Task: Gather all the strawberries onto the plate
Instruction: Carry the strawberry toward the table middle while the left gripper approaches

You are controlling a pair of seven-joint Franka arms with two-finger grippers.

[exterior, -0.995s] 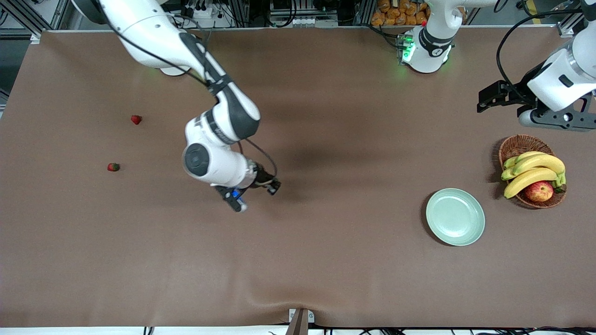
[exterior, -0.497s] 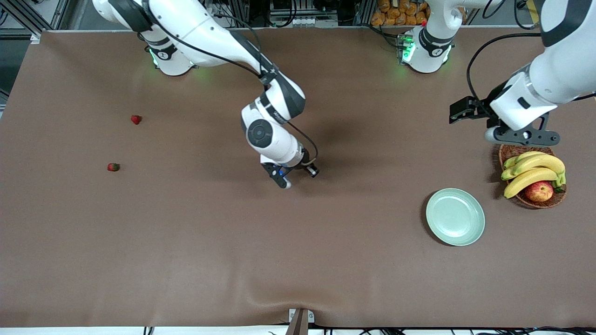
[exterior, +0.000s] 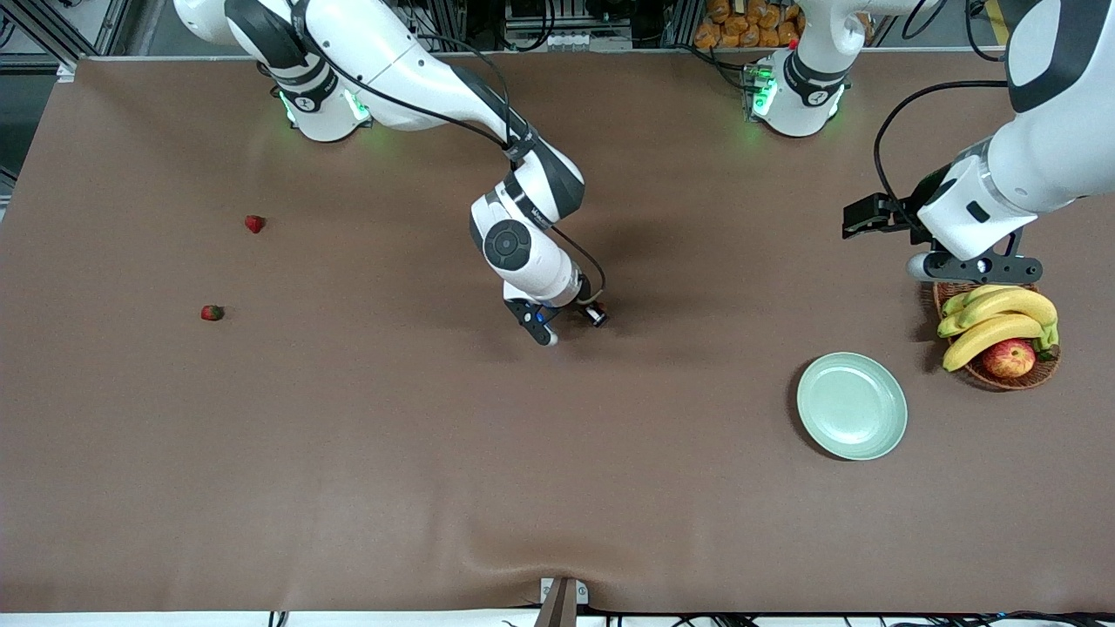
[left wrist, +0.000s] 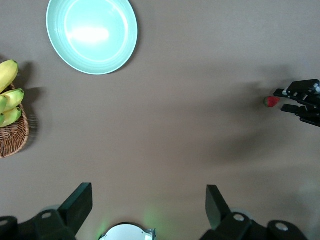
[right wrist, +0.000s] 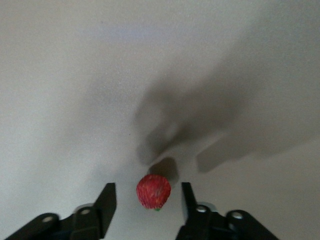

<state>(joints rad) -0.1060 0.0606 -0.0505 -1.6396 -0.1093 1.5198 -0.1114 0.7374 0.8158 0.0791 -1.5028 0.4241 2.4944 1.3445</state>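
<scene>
One strawberry (right wrist: 153,191) lies between the open fingers of my right gripper (right wrist: 148,200), with a gap on each side and its shadow touching it. This gripper (exterior: 571,319) is low over the middle of the table. The left wrist view shows the same berry (left wrist: 271,101) at the right gripper's fingertips. Two more strawberries (exterior: 254,224) (exterior: 212,313) lie on the table toward the right arm's end. The pale green plate (exterior: 852,406) is empty and also shows in the left wrist view (left wrist: 91,32). My left gripper (exterior: 974,266) hangs open (left wrist: 148,202) over the table at the basket's edge.
A brown wicker basket (exterior: 965,275) with bananas (exterior: 997,318) and an apple (exterior: 1009,358) stands beside the plate at the left arm's end. It also shows in the left wrist view (left wrist: 12,140). The brown table cover (exterior: 557,488) has a wrinkle at its near edge.
My right arm has swung a little further in over the middle of the table. My left arm has come down and in toward the basket.
</scene>
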